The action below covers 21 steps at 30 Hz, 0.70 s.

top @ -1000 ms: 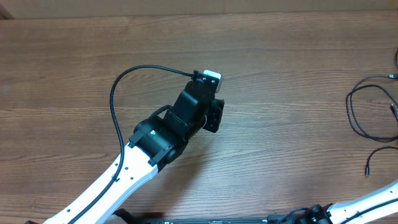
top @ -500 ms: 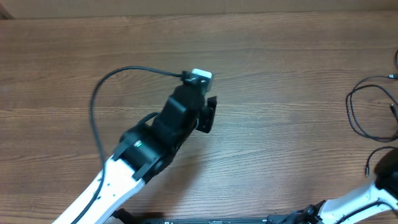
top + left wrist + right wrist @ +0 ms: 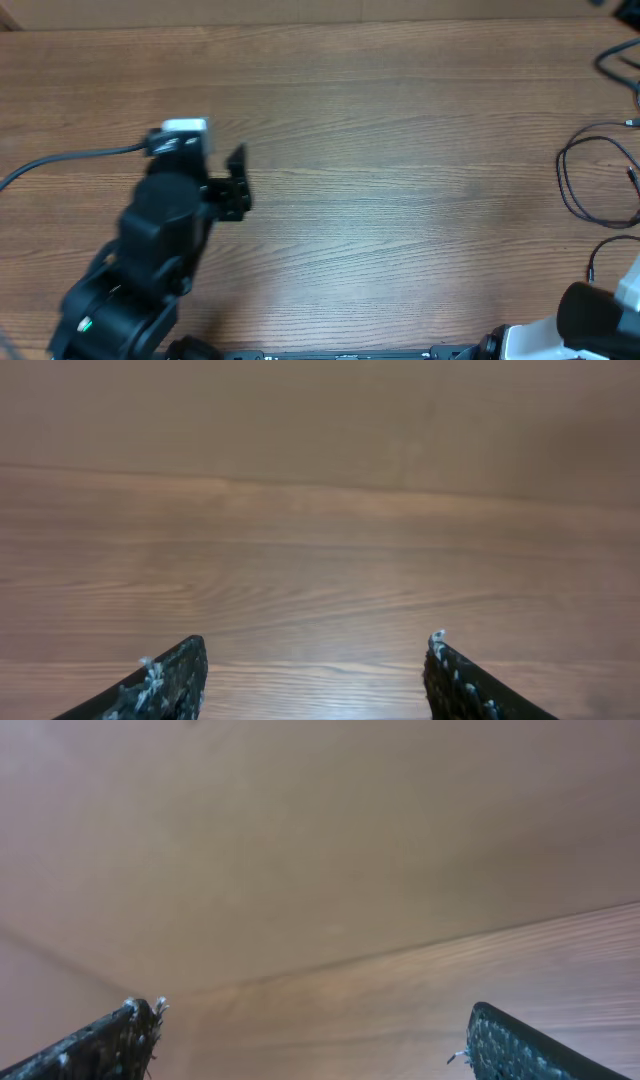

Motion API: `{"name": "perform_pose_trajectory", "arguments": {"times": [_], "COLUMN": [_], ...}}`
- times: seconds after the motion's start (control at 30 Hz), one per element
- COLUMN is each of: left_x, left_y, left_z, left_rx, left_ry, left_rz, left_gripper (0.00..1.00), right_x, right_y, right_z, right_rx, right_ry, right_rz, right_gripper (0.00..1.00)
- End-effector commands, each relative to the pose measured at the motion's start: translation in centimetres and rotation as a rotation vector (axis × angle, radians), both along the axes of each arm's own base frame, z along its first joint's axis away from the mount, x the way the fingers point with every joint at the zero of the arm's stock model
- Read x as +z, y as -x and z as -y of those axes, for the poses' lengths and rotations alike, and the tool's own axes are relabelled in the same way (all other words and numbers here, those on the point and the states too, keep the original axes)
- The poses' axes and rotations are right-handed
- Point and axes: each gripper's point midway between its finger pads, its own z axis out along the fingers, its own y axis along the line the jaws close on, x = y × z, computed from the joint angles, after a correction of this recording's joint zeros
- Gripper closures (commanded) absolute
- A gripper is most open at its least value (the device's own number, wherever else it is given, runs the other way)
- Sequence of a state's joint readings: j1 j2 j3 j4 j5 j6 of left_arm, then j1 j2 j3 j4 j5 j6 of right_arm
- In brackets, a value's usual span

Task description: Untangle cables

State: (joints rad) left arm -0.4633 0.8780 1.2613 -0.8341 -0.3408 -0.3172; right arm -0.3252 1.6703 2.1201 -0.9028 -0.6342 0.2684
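Observation:
Thin black cables (image 3: 572, 185) lie in loose loops at the table's far right edge, with a plug end (image 3: 592, 270) near the front right and another strand (image 3: 615, 55) at the top right corner. My left gripper (image 3: 237, 185) is far from them on the left side of the table. In the left wrist view the left gripper (image 3: 315, 652) is open and empty over bare wood. In the right wrist view my right gripper (image 3: 310, 1015) is open and empty, facing wood and a plain wall. No cable shows in either wrist view.
The wooden table (image 3: 400, 150) fills the overhead view. The left arm's own thick black cable (image 3: 70, 158) runs off to the left. Part of the right arm (image 3: 595, 320) shows at the bottom right corner, close to the cables.
My left arm has swung from the table's middle to the left, its gripper still empty. The right arm has come further into the bottom right corner. The cables have not moved.

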Motion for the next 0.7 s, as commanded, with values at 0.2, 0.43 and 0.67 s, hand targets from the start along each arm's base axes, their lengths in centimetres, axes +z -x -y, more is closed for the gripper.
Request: {"name": "perform_pose_trajectory", "arguments": {"times": [0.2,0.43,0.67], "left_x": [1.3,0.0,-1.4], "left_y": [1.6,2.2,2.9], "left_z": [-5.9,-5.9,-4.8], "left_rx": [0.218,0.224,0.177], "left_ry": [-0.144,-0.116,-0.048], "left_rz": [0.003,-0.052,-0.121], "left_gripper": [0.3,0.3,0.32], "right_x": [-0.5,-0.3,1.7], "right_y": [4.8,9.3,16.5], "right_z": [-4.8,-6.4,-7.0], "right_rx": [-0.003,-0.053,-0.11], "right_ry": [0.122,0.24,0.316], "right_rz": [-0.104,-0.148,-0.109], "right_gripper": [0.01,0.01,0.0]}}
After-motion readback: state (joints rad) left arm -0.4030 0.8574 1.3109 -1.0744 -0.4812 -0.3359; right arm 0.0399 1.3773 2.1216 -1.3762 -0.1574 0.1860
